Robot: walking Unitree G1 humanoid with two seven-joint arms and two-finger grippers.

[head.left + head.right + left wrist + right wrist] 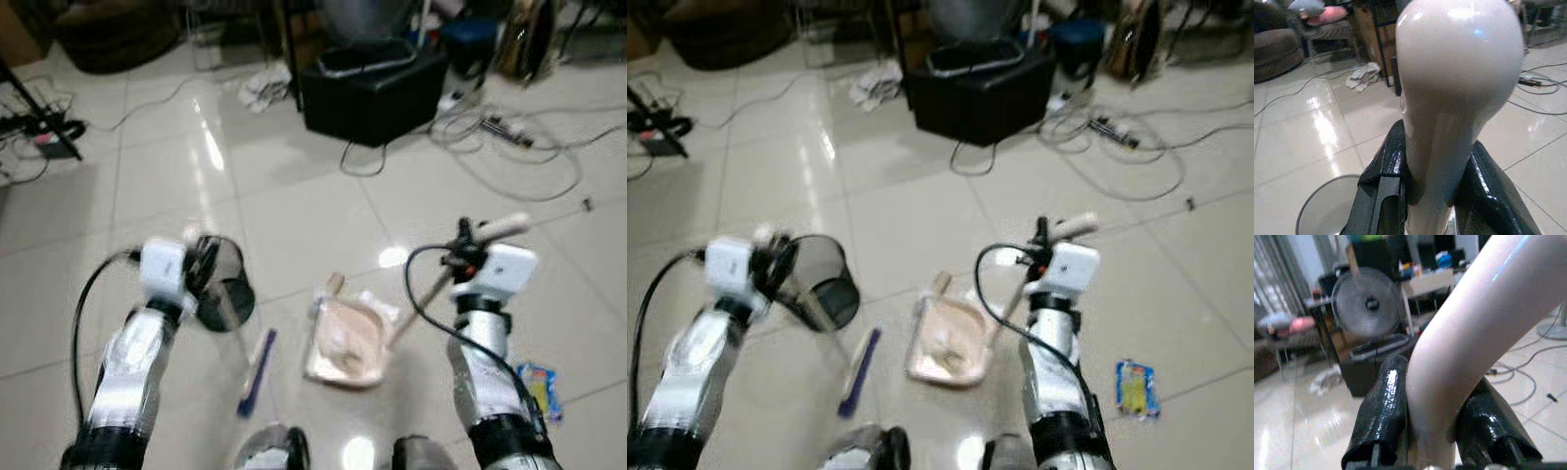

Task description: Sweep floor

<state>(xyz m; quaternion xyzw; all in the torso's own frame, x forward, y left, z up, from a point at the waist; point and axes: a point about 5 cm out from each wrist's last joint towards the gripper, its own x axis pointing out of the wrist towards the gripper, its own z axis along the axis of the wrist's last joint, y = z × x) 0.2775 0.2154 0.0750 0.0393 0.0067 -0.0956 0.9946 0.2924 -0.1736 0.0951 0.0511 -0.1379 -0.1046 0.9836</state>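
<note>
Pink dustpan on tiled floor between arms; right gripper grips its long handle. Mesh wastebasket beside left gripper. Blue wrapper right.

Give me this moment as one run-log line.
left gripper: shut on broom handle | right gripper: shut on dustpan handle | dustpan: on floor | mesh bin: upright, beside left arm

I see glossy floor tiles throwing back glare. The handle looks like smooth cream plastic. At ten o'clock, a wire-mesh bin.
</note>
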